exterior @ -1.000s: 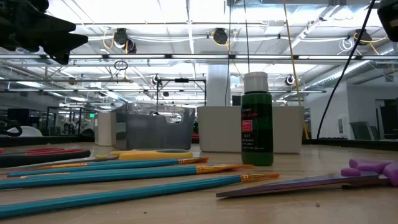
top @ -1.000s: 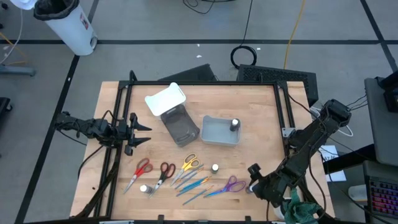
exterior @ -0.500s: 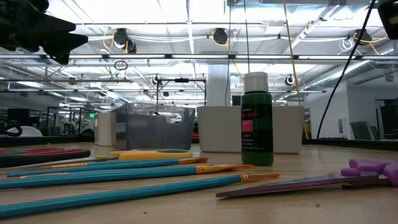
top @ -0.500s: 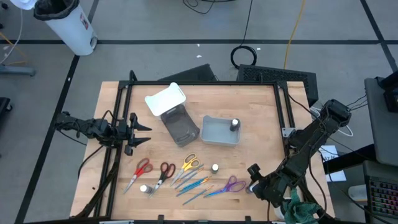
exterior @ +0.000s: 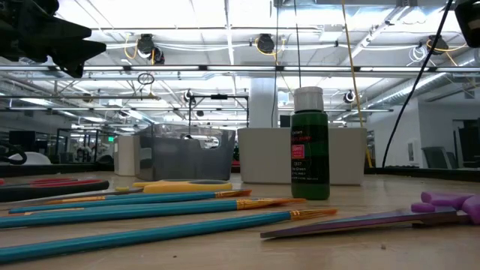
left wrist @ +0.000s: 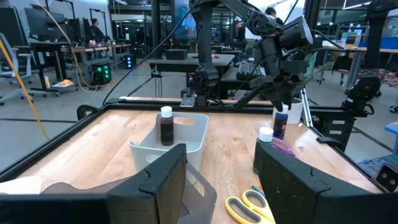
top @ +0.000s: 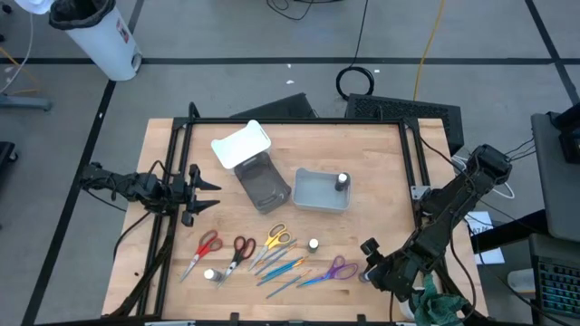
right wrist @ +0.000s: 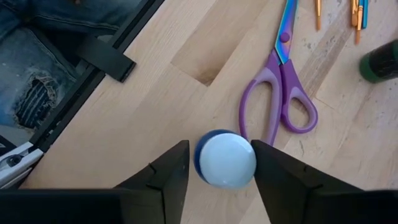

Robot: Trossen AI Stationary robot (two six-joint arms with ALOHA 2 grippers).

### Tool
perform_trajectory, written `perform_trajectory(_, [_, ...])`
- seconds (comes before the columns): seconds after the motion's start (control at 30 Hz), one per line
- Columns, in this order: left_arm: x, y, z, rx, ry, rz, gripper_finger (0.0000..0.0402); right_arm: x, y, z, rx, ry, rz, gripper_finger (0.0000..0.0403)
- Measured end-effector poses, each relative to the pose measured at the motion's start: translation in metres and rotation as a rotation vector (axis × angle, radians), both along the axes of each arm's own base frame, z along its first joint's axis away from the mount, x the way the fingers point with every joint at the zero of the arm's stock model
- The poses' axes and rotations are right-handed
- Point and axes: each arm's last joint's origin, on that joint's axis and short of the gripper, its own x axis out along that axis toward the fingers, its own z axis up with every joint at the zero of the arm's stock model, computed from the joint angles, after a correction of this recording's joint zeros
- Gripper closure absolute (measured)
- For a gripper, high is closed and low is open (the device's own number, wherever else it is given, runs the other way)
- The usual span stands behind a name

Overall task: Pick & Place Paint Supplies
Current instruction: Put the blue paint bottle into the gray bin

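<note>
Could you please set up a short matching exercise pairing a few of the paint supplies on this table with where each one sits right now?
Things:
1. purple scissors
2. red scissors
3. brown bottle
4. blue bottle

Places:
A. inside the grey bin
B. between the right gripper fingers
C. leftmost in the row of tools
D. beside the right gripper, on the wood

Pairs: 1-D, 2-C, 3-A, 4-B

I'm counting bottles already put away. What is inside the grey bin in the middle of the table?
The grey bin holds one dark bottle with a white cap, upright near one corner. The rest of the floor looks bare from above.
</note>
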Motion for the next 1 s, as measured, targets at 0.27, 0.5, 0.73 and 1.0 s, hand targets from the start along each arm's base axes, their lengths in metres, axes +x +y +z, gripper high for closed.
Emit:
perform_trajectory(0.27, [0.0, 0.0, 0.0, 0.0, 0.0, 0.0, 0.0201, -0.0014, -0.0016, -0.0013, -0.017, 0.017, -0.003, 0.0256])
perform_trajectory(0.5, [0.0, 0.0, 0.0, 0.0, 0.0, 0.0, 0.0201, -0.0014, -0.0016, -0.0013, -0.018, 0.018, -0.003, 0.0267])
perform_trajectory(0.73, [0.0, 0.0, 0.0, 0.0, 0.0, 0.0, 0.0201, -0.0014, -0.0016, -0.0013, -0.018, 0.018, -0.003, 0.0273])
perform_trajectory(1.0, [0.0, 0.0, -0.0001, 0.0, 0.0, 0.0, 0.0201, -0.0015, -0.0016, -0.0012, -0.016, 0.019, -0.002, 0.0274])
